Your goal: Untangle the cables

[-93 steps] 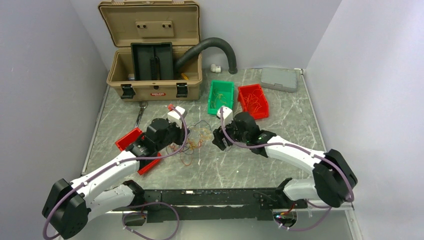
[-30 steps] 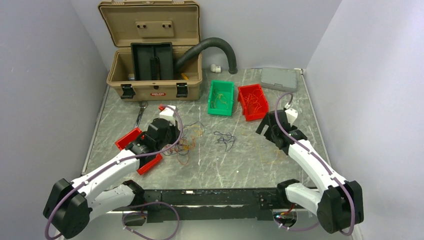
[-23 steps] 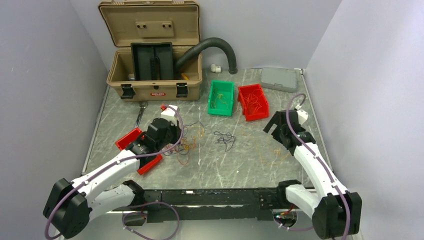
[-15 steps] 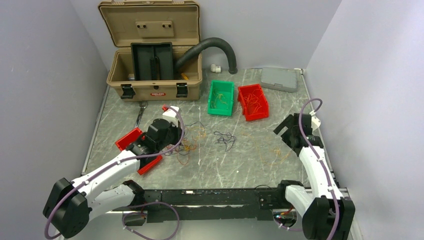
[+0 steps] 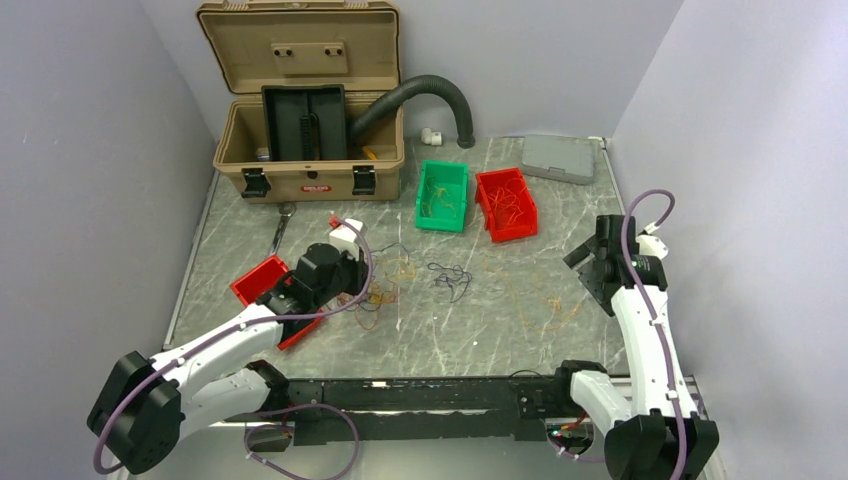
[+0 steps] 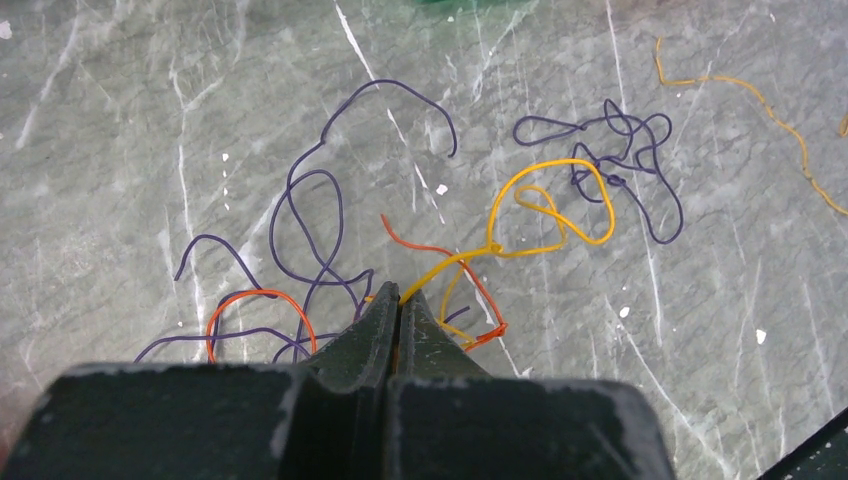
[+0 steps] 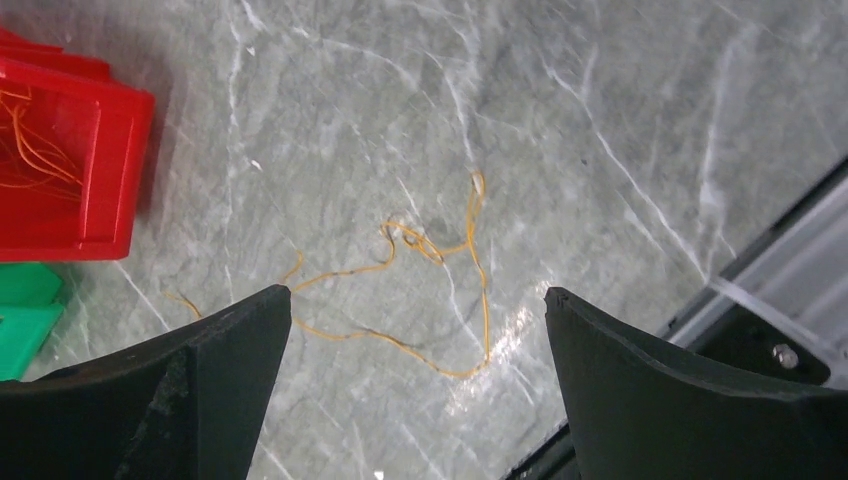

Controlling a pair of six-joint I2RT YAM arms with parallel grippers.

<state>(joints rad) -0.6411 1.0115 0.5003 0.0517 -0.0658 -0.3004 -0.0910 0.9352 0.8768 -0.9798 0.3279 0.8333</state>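
**Right arm withdrawn: 2 strands freed, left hand pinching the remainder**

**Change.** Over the last 3 seconds the right arm has swung from the middle of the grey marble-patterned bench point(image 5: 450, 335) out to its right edge. The right hand point(image 7: 418, 300) now hangs there with its fingers wide apart and nothing between them. Directly below it lies a thin orange strand point(image 7: 430, 250), loose on the bench and well apart from the rest. A dark purple strand point(image 6: 620, 150), curled into small loops, also lies by itself near the centre.

The left hand point(image 6: 400, 300) has stayed in place, fingers pressed together. A thin yellow strand point(image 6: 450, 264) runs into the seam at their tips, and we read this as a pinch on that strand. The remaining bundle of hair-thin yellow, orange, red and dark purple cables point(image 6: 330, 275) spreads just ahead of this hand.

**Meaning.** We judge that 2 strands are separated and the task is partly done. The loops at the left hand still cross one another.

**Limits of view.**
- The body of the left hand covers the near part of the bundle.
- A finger of the right hand cuts off 1 end of the orange strand.
- From above, the strands are too fine for us to trace their crossings.
- Thin wires lie in the red plastic bin point(image 7: 125, 150) and the green plastic bin point(image 5: 440, 225); we cannot count them.
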